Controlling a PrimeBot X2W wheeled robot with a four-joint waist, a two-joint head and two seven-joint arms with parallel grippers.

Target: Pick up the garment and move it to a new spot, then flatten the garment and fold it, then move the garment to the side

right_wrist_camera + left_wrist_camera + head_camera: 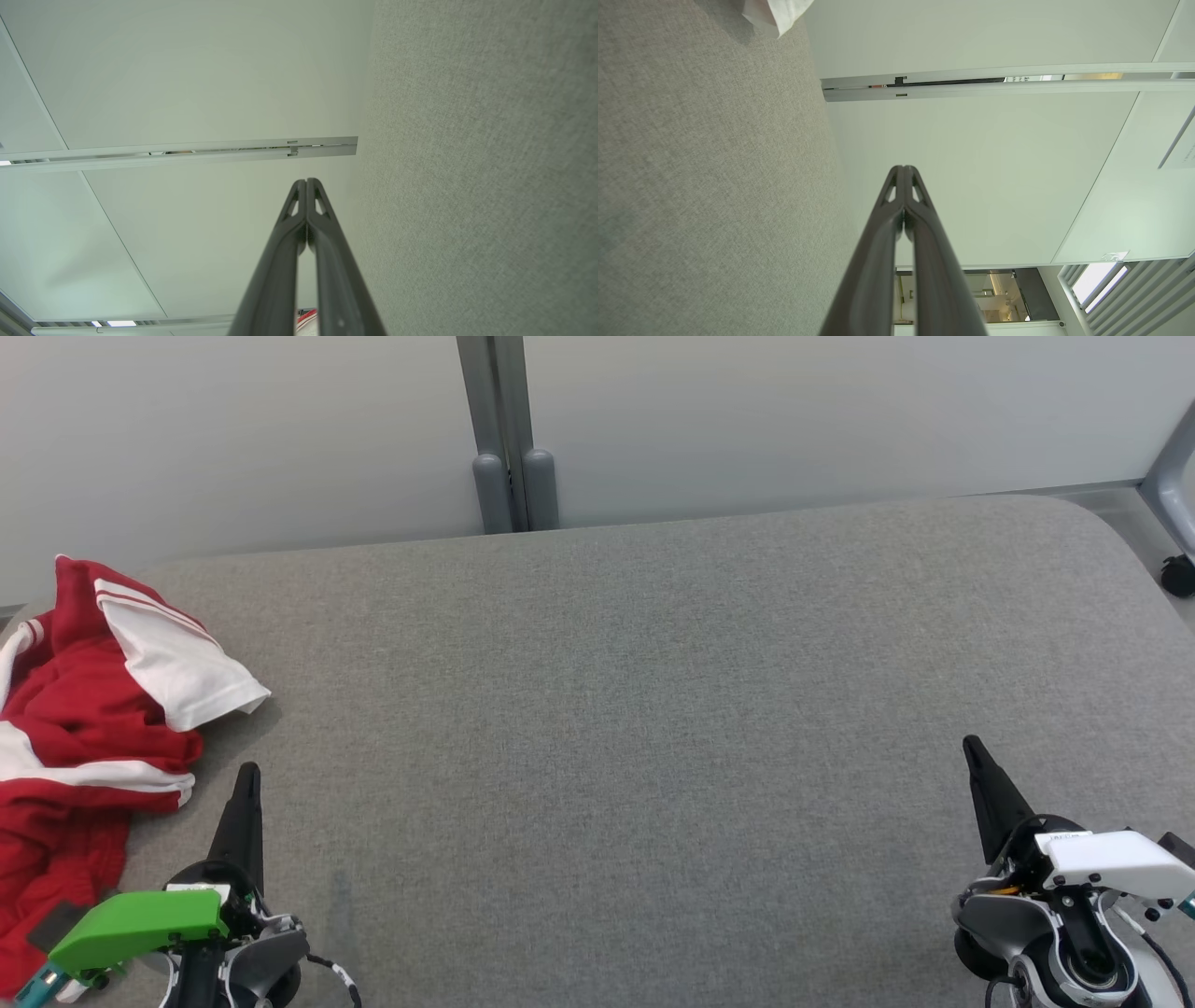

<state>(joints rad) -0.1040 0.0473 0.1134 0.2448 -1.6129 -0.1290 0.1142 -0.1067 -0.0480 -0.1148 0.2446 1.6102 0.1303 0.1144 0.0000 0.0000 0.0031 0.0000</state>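
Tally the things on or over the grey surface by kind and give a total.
garment: 1, red and white, crumpled at the left edge of the grey surface
grippers: 2, the left gripper and the right gripper, both shut and empty
Total: 3

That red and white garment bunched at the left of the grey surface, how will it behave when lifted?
The garment lies in soft crumpled folds, so it will likely hang limp. Pinched at one point, it probably unfurls and trails. Thin cloth suggests it is light.
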